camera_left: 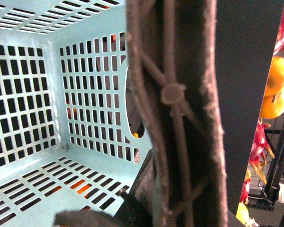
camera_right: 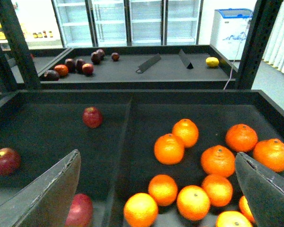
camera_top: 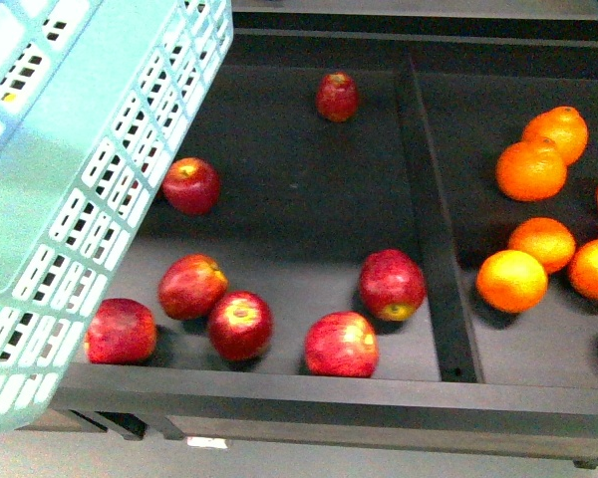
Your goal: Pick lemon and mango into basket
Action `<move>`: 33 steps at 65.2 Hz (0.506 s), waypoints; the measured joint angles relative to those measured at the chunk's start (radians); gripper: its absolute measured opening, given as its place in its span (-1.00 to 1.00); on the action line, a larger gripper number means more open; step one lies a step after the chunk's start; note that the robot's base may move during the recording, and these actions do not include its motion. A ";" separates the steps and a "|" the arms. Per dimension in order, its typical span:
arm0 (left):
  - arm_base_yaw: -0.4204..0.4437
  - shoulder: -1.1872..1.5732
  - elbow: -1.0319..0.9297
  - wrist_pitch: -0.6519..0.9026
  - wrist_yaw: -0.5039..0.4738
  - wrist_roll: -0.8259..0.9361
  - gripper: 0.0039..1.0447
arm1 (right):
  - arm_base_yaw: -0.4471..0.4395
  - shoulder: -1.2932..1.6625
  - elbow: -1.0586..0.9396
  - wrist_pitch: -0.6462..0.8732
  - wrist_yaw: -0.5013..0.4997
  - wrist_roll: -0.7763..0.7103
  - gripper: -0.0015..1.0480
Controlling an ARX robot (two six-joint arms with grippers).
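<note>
Currently: my right gripper [camera_right: 157, 158], jaws apart, empty, over the tangerines [camera_right: 169, 148]. My left gripper: state untellable behind the brown handle [camera_left: 180, 94]. Basket [camera_top: 40, 169]: tilted, no fruit visible inside. Lemon [camera_right: 211, 61]: apparently the yellow fruit on the far shelf. Mango: unseen. Both picks outstanding, I judge.

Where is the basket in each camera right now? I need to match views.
Front view: the basket fills the left side, tilted.
Left wrist view: its slotted inside fills the left half.
Right wrist view: not in it.
Shared landmark: the black divider between apples and oranges, in front and right wrist views.
</note>
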 joint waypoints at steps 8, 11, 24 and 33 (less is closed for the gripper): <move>0.000 0.000 0.000 0.000 0.000 -0.001 -0.92 | 0.000 0.000 0.000 0.000 -0.001 0.000 0.83; 0.000 0.000 0.000 0.000 -0.001 0.000 -0.92 | 0.000 0.000 0.000 0.000 -0.002 0.000 0.83; 0.000 0.000 0.000 0.000 0.000 0.000 -0.92 | 0.000 0.000 0.000 0.000 -0.002 0.000 0.83; 0.000 0.000 0.000 0.000 0.000 0.000 -0.92 | 0.000 0.000 0.000 0.000 -0.002 0.000 0.83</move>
